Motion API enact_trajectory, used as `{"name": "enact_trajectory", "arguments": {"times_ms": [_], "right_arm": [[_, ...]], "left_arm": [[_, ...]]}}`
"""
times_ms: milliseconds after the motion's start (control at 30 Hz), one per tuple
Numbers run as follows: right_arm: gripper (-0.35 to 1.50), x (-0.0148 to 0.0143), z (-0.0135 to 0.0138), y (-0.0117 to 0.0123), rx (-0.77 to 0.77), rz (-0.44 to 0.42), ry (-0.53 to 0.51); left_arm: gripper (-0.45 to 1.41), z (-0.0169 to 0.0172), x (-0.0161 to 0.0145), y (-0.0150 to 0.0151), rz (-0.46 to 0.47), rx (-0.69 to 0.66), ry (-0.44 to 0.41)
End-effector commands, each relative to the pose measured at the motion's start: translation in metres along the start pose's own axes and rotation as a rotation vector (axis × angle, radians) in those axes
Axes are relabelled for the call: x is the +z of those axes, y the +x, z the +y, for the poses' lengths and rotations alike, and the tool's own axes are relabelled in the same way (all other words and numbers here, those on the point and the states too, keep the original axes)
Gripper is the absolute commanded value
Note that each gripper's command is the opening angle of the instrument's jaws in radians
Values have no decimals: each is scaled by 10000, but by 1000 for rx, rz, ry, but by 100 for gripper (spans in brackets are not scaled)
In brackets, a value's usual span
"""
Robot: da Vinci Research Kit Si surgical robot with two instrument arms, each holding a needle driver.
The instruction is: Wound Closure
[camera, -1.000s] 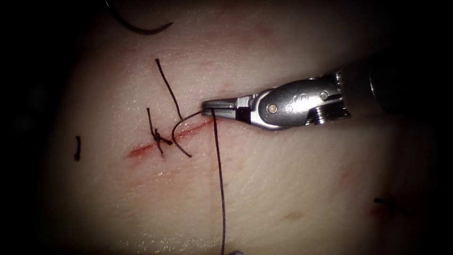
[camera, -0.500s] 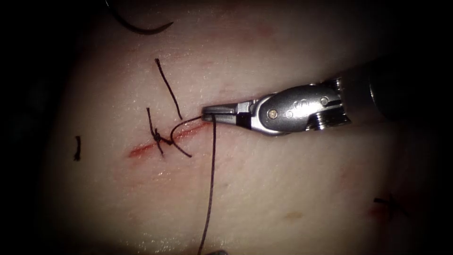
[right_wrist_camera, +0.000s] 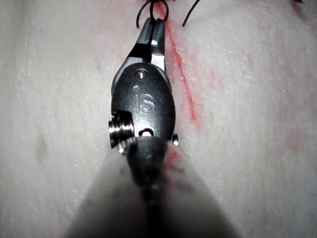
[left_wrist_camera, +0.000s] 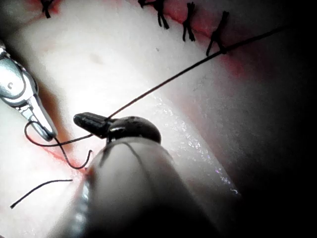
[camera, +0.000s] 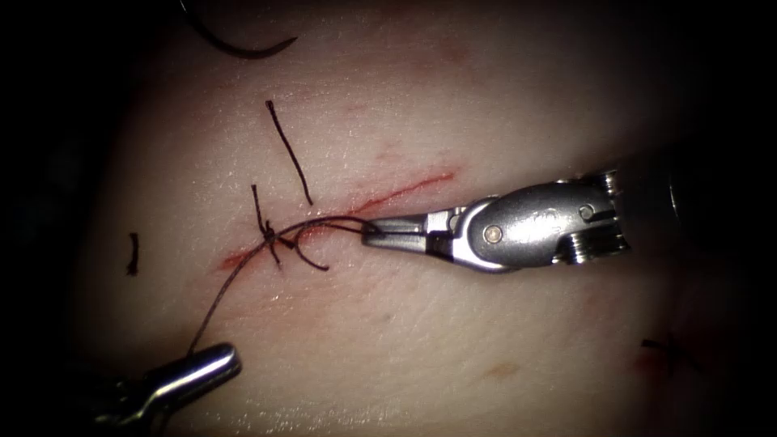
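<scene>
**Both tools on thread at the knot, needle parked**

Right tool clamped on the thread just right of the knot, tips low over the cut. Left tool near-left, closed on the long strand running up over the knot. The strand passes over the finished knot in a slack arc to the right tool, not tensioning it. Curved needle lies loose at the far-left edge of the tissue, held by neither, not in tissue. Cut thread end lies left.

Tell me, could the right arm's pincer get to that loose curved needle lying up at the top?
Probably not right now: the right pincer is shut on the thread by the cut. Bare tissue lies between it and the needle.
</scene>
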Motion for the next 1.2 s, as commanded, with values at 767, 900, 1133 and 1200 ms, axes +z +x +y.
{"name": "enact_trajectory", "arguments": {"times_ms": [767, 900, 1133, 1200], "right_arm": [[111, -20, 53, 39, 180, 123, -22], [79, 31, 58, 56, 138, 108, 14], [-35, 108, 78, 71, 86, 105, 62], [-35, 115, 80, 71, 77, 107, 85]], "left_arm": [[-45, -6, -40, 15, -74, 89, 19], [-45, -7, -41, 29, -75, 106, 13], [-45, 0, -36, 45, -72, 174, -37], [-45, 1, -36, 45, -70, 187, -46]]}}
